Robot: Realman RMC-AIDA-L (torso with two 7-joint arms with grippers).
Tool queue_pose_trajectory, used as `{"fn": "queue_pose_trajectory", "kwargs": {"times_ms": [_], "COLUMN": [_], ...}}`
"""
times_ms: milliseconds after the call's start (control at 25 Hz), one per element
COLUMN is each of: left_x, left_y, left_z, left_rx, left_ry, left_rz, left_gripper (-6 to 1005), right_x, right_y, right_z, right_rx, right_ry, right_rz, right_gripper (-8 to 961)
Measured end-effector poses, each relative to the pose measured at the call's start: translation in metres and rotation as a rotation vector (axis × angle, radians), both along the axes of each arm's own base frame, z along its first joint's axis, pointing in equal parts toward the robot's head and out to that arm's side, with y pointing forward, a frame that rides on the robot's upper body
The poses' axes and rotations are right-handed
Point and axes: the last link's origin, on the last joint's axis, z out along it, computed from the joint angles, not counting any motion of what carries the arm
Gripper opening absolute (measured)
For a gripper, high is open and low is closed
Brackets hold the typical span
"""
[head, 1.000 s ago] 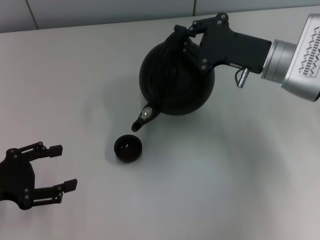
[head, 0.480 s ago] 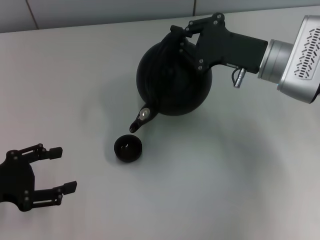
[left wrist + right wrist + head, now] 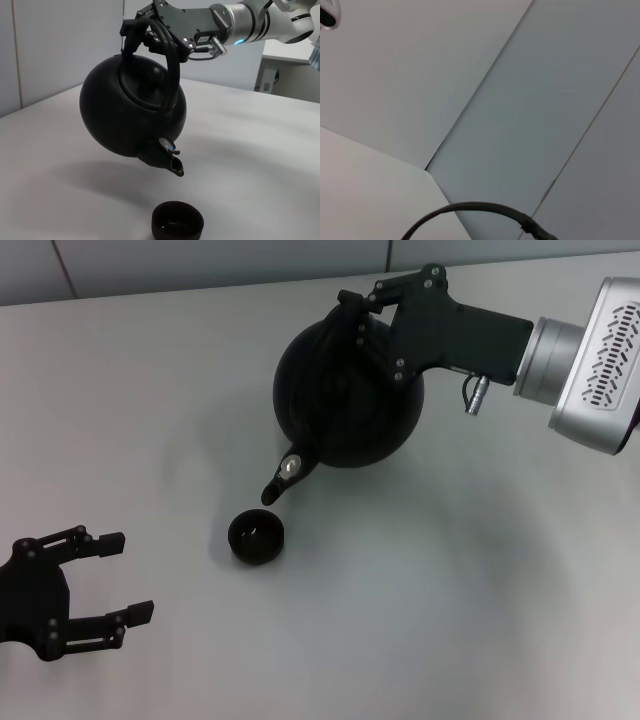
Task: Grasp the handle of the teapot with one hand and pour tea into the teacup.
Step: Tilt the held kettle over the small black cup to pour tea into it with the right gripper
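Teapot aloft and tipped, spout poised above the cup — the pour looks about to happen.

The teapot (image 3: 348,395) hangs clear of the pale surface (image 3: 480,600), the right gripper (image 3: 372,310) clamped on the handle (image 3: 170,52) and the body tilted spout-down. The spout tip sits just above and slightly short of the teacup (image 3: 256,537), which stands alone on the surface; no stream of tea can be made out. So the grasp and lift are done, the pour itself is left. The left gripper (image 3: 118,576) waits low and well aside, its fingers spread apart. No brand, label or readable writing anywhere.
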Motion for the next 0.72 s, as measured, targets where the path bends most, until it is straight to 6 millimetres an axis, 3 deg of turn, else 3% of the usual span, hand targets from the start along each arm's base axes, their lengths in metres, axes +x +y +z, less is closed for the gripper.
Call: {"fn": "queue_pose_trajectory", "kwargs": {"times_ms": [720], "left_x": [0.0009], "left_y": [0.0028], "left_z": [-0.0012], "left_rx": [0.005], "left_ry": [0.001], "left_rz": [0.001], "left_gripper": [847], "right_x": [-0.0053], "right_y": [0.0008], "right_z": [-0.0024], "right_rx": [-0.008], "right_ry": [-0.028], "right_rz": [0.039], "right_gripper": [91]}}
